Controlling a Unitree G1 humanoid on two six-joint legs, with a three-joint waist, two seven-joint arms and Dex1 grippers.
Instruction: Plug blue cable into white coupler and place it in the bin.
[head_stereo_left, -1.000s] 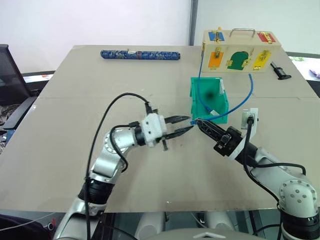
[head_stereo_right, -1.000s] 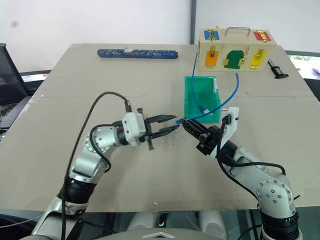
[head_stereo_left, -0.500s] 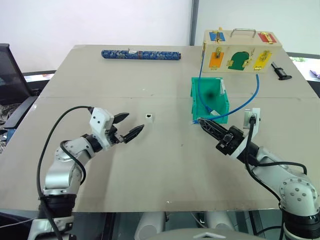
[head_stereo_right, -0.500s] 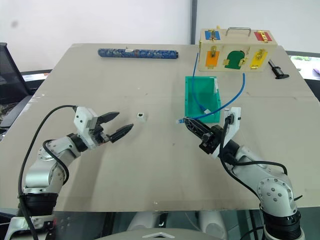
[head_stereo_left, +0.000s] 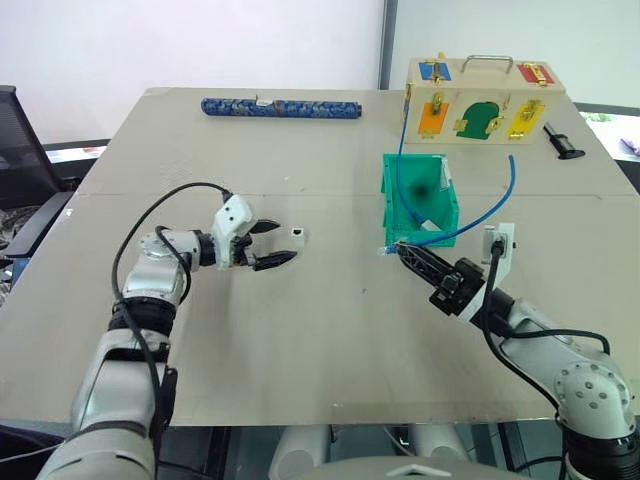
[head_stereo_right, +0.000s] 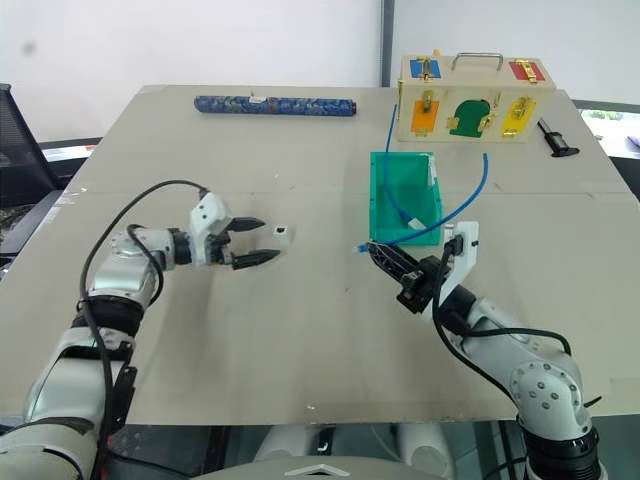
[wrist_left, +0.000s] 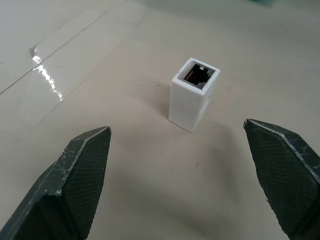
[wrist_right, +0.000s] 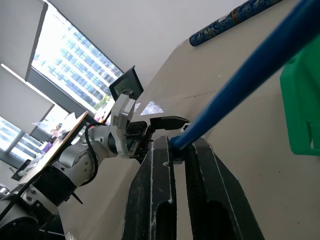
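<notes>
**Coupler stands alone, cable end held ready**

In the left eye view, the white coupler (head_stereo_left: 298, 233) stands by itself on the table (head_stereo_left: 300, 340), a little left of the centre of the frame. The left gripper (head_stereo_left: 279, 243) lies just to its left, with the fingers spread wide and nothing between them; it seems lined up to close on the coupler. At the right of centre the right gripper (head_stereo_left: 400, 250) is clamped on the end of the blue cable (head_stereo_left: 505, 195). The cable loops up and back through the bin (head_stereo_left: 418, 200), which stands in the upper right part, in front of a wooden box (head_stereo_left: 483, 100).

In the right eye view the same layout shows, with the plug end near the front of the bin.

In the left wrist view the coupler is upright in the middle of the frame, its socket facing upward. Both black fingertips (wrist_left: 82, 165) sit low at the two sides, well apart from it, so no grip is made yet.

In the right wrist view the fingers press together on the cable, probably to keep the plug steady for the insertion.
</notes>
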